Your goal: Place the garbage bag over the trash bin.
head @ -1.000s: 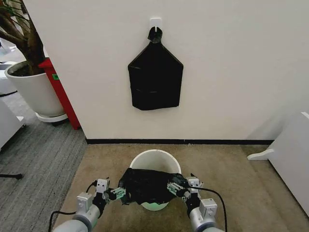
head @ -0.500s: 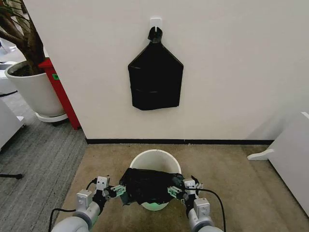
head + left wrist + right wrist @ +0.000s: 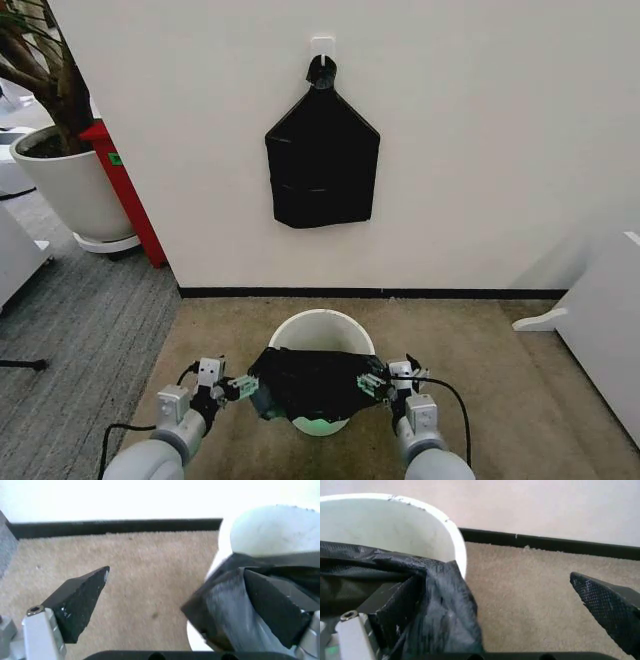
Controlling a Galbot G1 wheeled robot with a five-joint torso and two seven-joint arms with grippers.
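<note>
— So how will the garbage bag (image 3: 312, 383) handle for the robot?

— Light and limp, by the look of it: thin glossy black film, crinkled, with no stiffness of its own. It probably slides on smooth plastic and could tear if dragged hard across the rolled rim. The hem at either side of the mouth looks like the sensible place to hold it.

— Where is it?

— Draped across the near half of the trash bin (image 3: 320, 325), which stands on the tan carpet (image 3: 470, 370) below the wall. The far part of the rim is still bare white.

— And the grippers?

— The left gripper (image 3: 177, 603) sits at the bag's left edge with its jaws spread wide. In the left wrist view one finger is tucked into the film against the bin wall, the other stands well clear over carpet, so nothing is pinched. The right gripper (image 3: 487, 611) mirrors it at the right edge: jaws wide apart, one finger under a fold of bag, the other out over carpet.

— So the bag is hooked, not clamped?

— That is the likely reading.
</note>
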